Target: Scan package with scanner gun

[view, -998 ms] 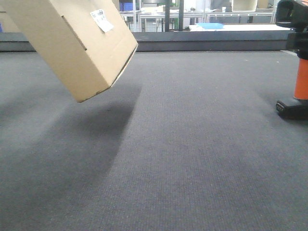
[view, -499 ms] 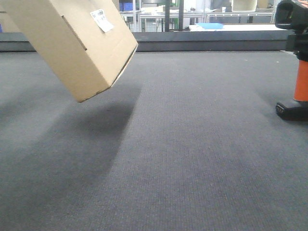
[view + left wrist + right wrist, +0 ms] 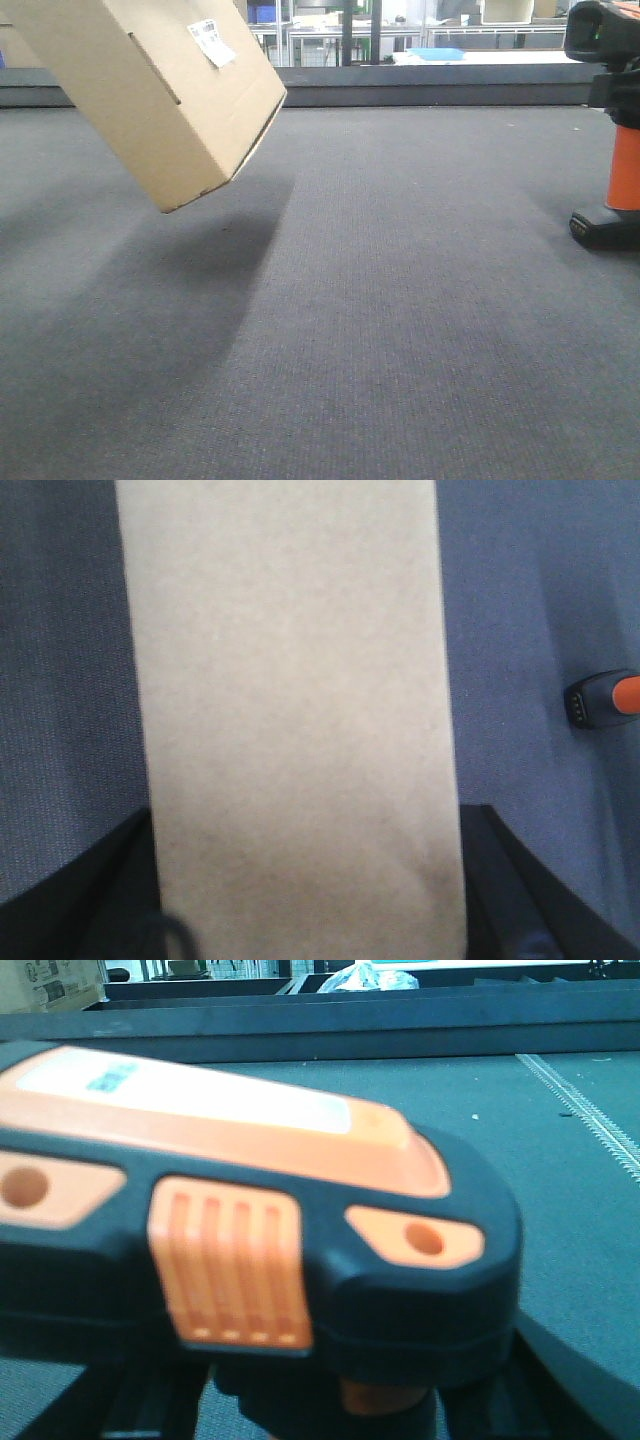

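Observation:
The package (image 3: pixel 150 90), a tan cardboard box with a white barcode label (image 3: pixel 212 42) on its upper broad side, hangs tilted above the grey surface at the upper left. In the left wrist view its plain side (image 3: pixel 295 710) fills the middle between my left gripper's (image 3: pixel 305 900) dark fingers (image 3: pixel 505 880), which are shut on it. The scanner gun (image 3: pixel 615 130), with black head, orange handle and black base, stands at the right edge. Its base also shows in the left wrist view (image 3: pixel 603 699). In the right wrist view its head (image 3: pixel 250 1220) fills the frame, with my right gripper (image 3: pixel 340 1410) shut around the handle below.
A grey carpet-like surface (image 3: pixel 400 320) spreads across the front view, with a raised dark rim (image 3: pixel 430 85) at the back. Shelves and tables stand beyond it. A printed carton (image 3: pixel 50 980) sits at the far left in the right wrist view.
The scanner gun has shifted slightly to the left at the right edge. The package has not moved.

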{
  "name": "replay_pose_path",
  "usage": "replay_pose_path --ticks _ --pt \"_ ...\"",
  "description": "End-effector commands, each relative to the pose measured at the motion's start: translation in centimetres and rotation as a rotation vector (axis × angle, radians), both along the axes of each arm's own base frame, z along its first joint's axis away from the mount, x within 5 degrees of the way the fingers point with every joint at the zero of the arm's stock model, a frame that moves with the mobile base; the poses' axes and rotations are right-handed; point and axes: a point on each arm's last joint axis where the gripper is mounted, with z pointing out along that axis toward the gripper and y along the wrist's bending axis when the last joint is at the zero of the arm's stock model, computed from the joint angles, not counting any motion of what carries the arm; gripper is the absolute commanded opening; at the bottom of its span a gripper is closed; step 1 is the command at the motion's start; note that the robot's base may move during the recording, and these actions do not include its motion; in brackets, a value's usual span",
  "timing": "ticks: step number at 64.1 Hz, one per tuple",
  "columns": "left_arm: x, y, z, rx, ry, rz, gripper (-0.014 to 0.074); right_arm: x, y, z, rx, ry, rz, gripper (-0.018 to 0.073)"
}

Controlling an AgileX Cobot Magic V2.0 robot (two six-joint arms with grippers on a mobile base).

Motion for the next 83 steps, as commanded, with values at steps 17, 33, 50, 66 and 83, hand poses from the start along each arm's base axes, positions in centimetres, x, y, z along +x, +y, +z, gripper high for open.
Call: replay_pose_path --ticks 17,33,50,66,83 --pt "-0.4 -0.4 0.9 -0.024 -0.024 -0.004 -0.0111 0.1 0.2 0.4 -0.006 -0.018 0.018 0.0577" --pt "-0.4 -0.4 0.9 -0.025 -0.024 -0.005 -0.0111 0.0 0.2 0.2 -0.005 0.017 0.023 0.057" --pt "-0.3 0.0 0.8 0.027 -0.032 0.003 -0.0111 -0.7 0.3 0.7 0.007 0.086 0.042 0.057" --pt "-0.2 0.8 0.6 0.116 -0.046 0.018 -0.0111 -1.8 0.3 1.9 0.008 0.112 0.06 0.057" --pt "0.0 1.8 0.4 0.234 -0.063 0.038 -0.0111 -2.6 0.0 2.4 -0.016 0.164 0.071 0.057"
